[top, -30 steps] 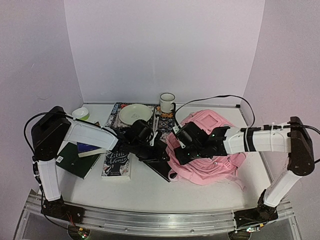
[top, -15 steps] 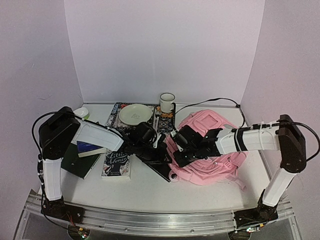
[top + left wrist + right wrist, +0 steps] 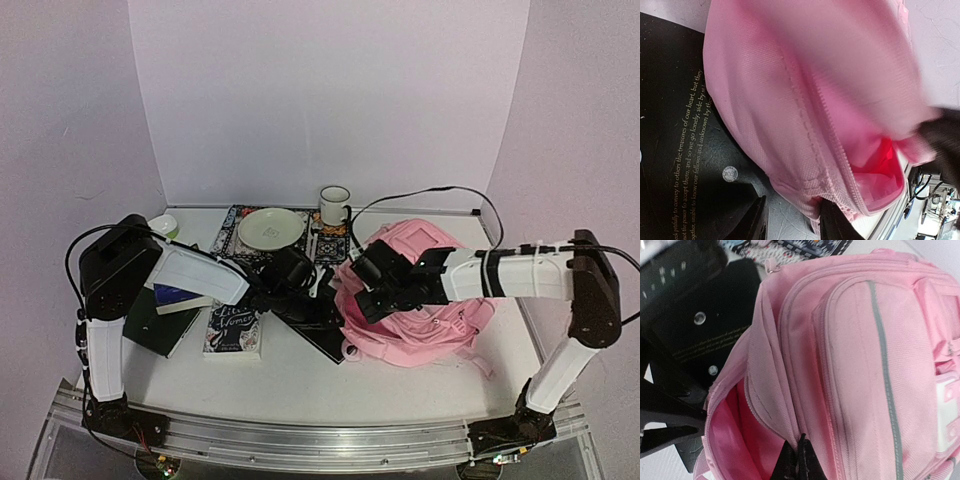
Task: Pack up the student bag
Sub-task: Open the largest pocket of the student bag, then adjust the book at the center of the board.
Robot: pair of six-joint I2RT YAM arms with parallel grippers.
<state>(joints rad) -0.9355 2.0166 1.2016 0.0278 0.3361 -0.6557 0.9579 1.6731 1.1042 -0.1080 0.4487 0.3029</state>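
The student bag [image 3: 425,300] is a pink backpack lying at the centre right of the table. Its main opening faces left and shows red lining [image 3: 735,440]. My right gripper [image 3: 799,457] is shut on the zip edge of the upper flap, at the bag's left side [image 3: 362,298]. My left gripper [image 3: 792,225] is at the lower lip of the opening [image 3: 840,200] with its jaws apart; the lip's fabric rests against the right-hand finger [image 3: 832,222]. A black book [image 3: 322,337] lies flat under the bag's left edge, below the left gripper [image 3: 328,308].
A "Little Women" book [image 3: 235,330] and a dark green book [image 3: 150,320] lie left of the bag. At the back are a plate [image 3: 270,228] on a patterned mat [image 3: 232,240], a mug [image 3: 334,205] and a small green bowl [image 3: 163,227].
The right gripper has shut on the bag's flap edge and raised it a little. The left arm has pushed right toward the opening while its jaws narrowed.
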